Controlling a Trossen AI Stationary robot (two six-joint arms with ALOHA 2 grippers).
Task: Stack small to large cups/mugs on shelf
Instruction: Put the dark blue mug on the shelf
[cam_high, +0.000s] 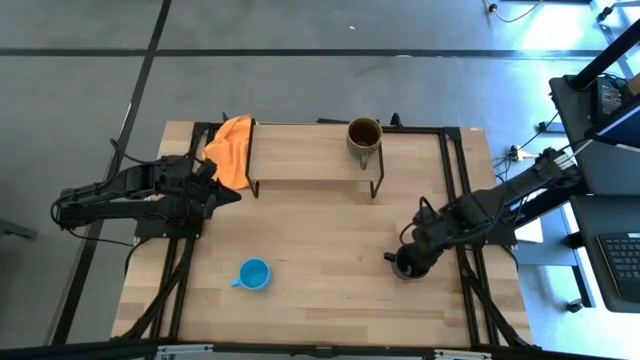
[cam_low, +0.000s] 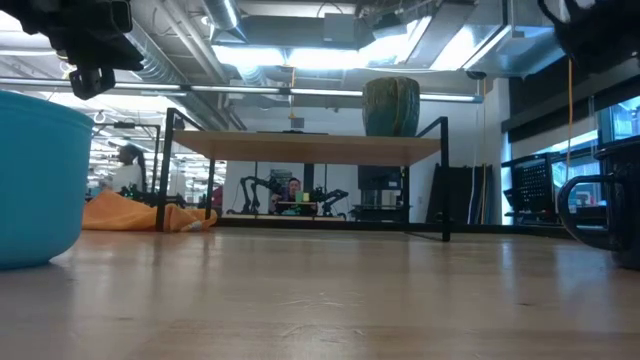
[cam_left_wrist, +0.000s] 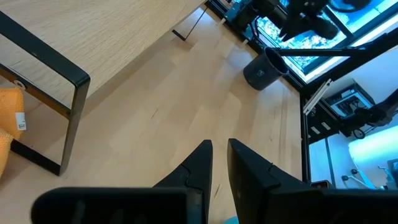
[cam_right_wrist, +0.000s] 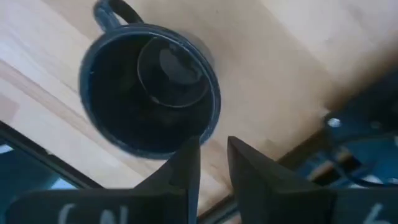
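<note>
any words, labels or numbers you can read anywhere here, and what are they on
None can be read.
Small white tag on the orange cloth: marks too small to read.
Pale marks on the right hand housing in its wrist view: blurred, not readable.
Olive-brown mug, black mug, light blue mug, shelf: no print visible.
</note>
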